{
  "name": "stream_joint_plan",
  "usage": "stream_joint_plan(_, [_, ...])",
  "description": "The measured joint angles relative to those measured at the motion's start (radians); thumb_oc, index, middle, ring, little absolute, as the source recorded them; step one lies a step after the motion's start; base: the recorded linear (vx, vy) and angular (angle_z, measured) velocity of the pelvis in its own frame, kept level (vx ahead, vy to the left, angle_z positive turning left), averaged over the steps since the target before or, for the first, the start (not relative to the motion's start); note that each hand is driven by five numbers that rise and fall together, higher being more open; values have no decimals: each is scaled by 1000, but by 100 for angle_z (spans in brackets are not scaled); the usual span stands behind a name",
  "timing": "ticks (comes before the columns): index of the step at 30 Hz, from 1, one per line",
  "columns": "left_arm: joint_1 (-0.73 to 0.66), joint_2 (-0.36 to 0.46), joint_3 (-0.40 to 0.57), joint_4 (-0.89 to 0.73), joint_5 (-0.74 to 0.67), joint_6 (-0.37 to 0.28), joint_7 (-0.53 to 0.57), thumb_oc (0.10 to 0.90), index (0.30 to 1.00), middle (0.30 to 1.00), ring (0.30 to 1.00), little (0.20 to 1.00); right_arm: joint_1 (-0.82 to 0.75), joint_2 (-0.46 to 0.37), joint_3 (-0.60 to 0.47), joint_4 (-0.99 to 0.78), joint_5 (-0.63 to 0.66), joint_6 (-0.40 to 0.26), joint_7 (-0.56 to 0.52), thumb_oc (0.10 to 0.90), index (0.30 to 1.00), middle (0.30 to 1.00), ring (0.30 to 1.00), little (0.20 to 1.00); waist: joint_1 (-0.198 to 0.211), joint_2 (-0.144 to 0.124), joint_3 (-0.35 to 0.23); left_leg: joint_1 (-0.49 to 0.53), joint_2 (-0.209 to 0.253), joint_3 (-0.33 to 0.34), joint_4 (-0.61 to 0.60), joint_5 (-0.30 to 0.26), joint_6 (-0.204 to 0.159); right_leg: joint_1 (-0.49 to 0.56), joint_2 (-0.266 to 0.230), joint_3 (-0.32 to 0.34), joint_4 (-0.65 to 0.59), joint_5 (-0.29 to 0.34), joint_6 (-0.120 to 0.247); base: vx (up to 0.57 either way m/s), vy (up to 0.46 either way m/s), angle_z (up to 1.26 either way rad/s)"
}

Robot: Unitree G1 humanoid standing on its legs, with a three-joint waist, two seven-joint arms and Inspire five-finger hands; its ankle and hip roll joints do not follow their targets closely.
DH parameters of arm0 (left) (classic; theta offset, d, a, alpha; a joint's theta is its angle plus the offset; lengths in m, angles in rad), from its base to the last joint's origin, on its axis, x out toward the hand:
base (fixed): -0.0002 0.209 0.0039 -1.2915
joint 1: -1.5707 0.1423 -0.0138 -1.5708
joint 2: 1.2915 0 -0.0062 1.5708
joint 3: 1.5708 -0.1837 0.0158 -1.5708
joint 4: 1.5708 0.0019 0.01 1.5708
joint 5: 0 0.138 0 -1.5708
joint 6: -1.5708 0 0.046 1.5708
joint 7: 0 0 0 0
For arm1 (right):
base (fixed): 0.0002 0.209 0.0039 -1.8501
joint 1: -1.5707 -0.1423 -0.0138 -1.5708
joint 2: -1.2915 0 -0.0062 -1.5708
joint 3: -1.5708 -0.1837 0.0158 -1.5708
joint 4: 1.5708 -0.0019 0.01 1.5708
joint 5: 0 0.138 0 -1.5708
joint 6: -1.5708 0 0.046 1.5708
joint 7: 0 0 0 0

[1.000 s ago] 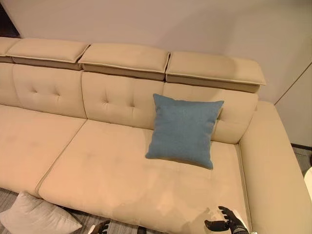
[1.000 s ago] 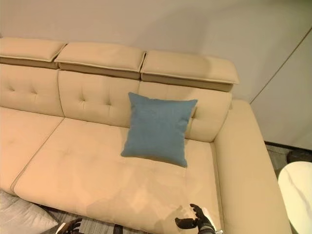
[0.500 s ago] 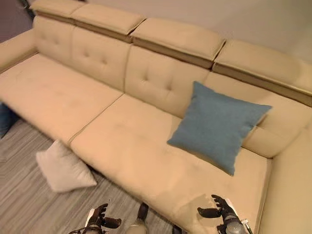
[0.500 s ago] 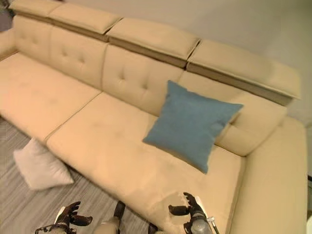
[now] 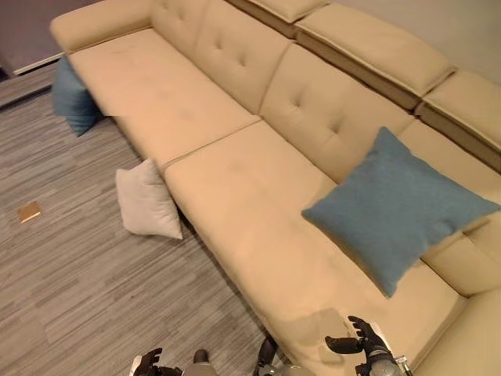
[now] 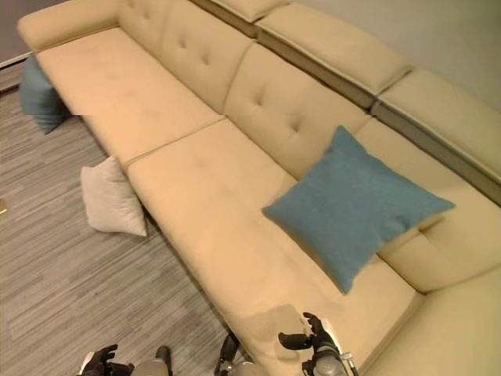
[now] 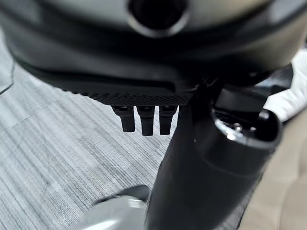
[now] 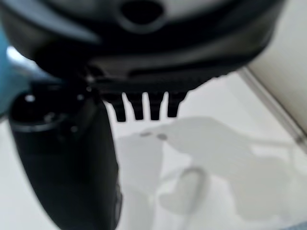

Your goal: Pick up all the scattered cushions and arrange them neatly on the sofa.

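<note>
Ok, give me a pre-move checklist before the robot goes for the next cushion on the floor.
1. Left robot hand free, fingers relaxed, nothing held: ok.
2. Right robot hand free, open over the sofa seat edge: ok.
3. White cushion in sight, on the floor against the sofa front: ok.
4. Blue cushion on the floor by the far sofa end, partly hidden: cannot tell how it lies.
5. Blue cushion on the sofa leaning on the backrest: ok.

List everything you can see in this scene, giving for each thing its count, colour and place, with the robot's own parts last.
Sofa: one, beige, long, along the wall.
Cushion on sofa: one, blue, leaning on the backrest at the right.
White cushion: one, white, on the floor against the sofa's front.
Far blue cushion: one, blue, on the floor at the sofa's far left end.
Small square: one, tan, on the floor.
Floor: grey, striped.
Left robot hand: dark, open, over the floor.
Right robot hand: dark, open, over the seat's front edge.
</note>
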Motion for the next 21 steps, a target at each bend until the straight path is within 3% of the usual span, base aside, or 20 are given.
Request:
stream_joint_plan(2, [-14,-24,-36,-22,3,-1,-9,800,900,900,900,900,3,0,-6,7,0,3,1,800,900,900,900,900,-3,42,-17,29,-2,19,-88,20,38,-10,8,-35,20,0,39,44,209,51])
stream_joint_plan(3, [-20,-31,-36,-21,3,-1,-16,800,900,900,900,900,-2,14,-11,8,0,4,0,800,900,900,900,900,1,40,-24,36,-2,16,-110,20,27,-27,-7,-36,57,-8,51,14,163,16])
stream_joint_plan(7, [-23,-27,-40,-11,21,-1,-24,800,900,900,900,900,-12,55,13,6,-10,9,2,800,900,900,900,900,3,-4,-52,23,-78,-24,-114,19,83,-84,-96,13,196,-46,103,-14,115,38])
stream_joint_plan(9, [-21,14,-30,-12,21,0,-23,800,900,900,900,900,-14,62,19,3,-17,15,16,800,900,900,900,900,16,-20,-60,-2,-128,-67,-96,14,112,-111,-135,167,251,-75,142,-11,129,86])
stream_joint_plan(10, [-27,45,-28,-13,21,0,-22,800,900,900,900,900,-28,58,14,-3,-18,19,16,800,900,900,900,900,6,-3,-51,-9,-157,-128,-94,19,133,-142,-122,369,356,-135,149,50,78,120])
stream_joint_plan(11, [-36,57,-18,-21,21,0,-19,800,900,900,900,900,-30,48,32,-6,-18,20,16,800,900,900,900,900,-8,10,-48,-5,-145,-169,-107,32,142,-155,-62,528,403,-205,195,55,-10,127])
stream_joint_plan(12, [-33,70,0,-43,19,-5,-13,800,900,900,900,900,-42,48,64,-4,-19,20,18,800,900,900,900,900,21,19,-44,-2,-140,-194,-116,42,135,-152,-1,580,355,-214,199,40,-71,108])
stream_joint_plan(13, [-31,79,7,-56,18,-7,-11,800,900,900,900,900,-51,45,82,-3,-19,20,19,800,900,900,900,900,37,22,-44,-3,-148,-215,-118,45,130,-125,11,552,279,-157,114,16,-84,134])
stream_joint_plan(14, [-28,59,5,-71,15,-13,1,800,900,900,900,900,-54,32,88,-3,-18,20,17,800,900,900,900,900,42,58,-52,-27,-147,-287,-109,59,121,-33,9,460,149,-99,116,-26,-76,167])
stream_joint_plan(16, [-40,38,3,-74,-2,-26,1,800,900,900,900,900,-44,35,99,-5,-20,19,18,800,900,900,900,900,33,46,-49,-66,-169,-341,-57,83,85,24,-6,352,97,-94,110,-57,-4,186])
stream_joint_plan(17, [-33,30,1,-75,-9,-36,0,800,900,900,900,900,-48,37,98,-5,-28,19,22,800,900,900,900,900,43,44,-49,-76,-167,-322,-59,94,74,26,-4,333,96,-94,111,-34,101,188])
stream_joint_plan(18, [-33,18,2,-55,-21,-40,-2,800,900,900,900,900,-55,35,96,-16,-35,13,17,800,900,900,900,900,42,32,-41,-124,-170,-261,-56,133,22,37,-12,265,73,-94,99,-16,95,158])
stream_joint_plan(19, [-31,17,7,-37,-20,-38,-4,800,900,900,900,900,-64,35,96,-27,-39,12,18,800,900,900,900,900,38,17,-33,-146,-166,-185,-53,144,5,36,-27,230,59,-86,77,30,116,129])
stream_joint_plan(20, [-20,18,11,-19,-20,-28,-4,800,900,900,900,900,-76,42,91,-32,-41,12,18,800,900,900,900,900,39,5,-26,-156,-149,-74,-37,102,59,38,-25,225,46,-81,63,57,72,52])
stream_joint_plan(21, [2,18,14,-4,-20,-7,-4,800,900,900,900,900,-81,48,87,-34,-42,11,17,800,900,900,900,900,38,-3,-22,-149,-131,-17,-30,79,90,39,-25,225,39,-80,61,96,110,21])
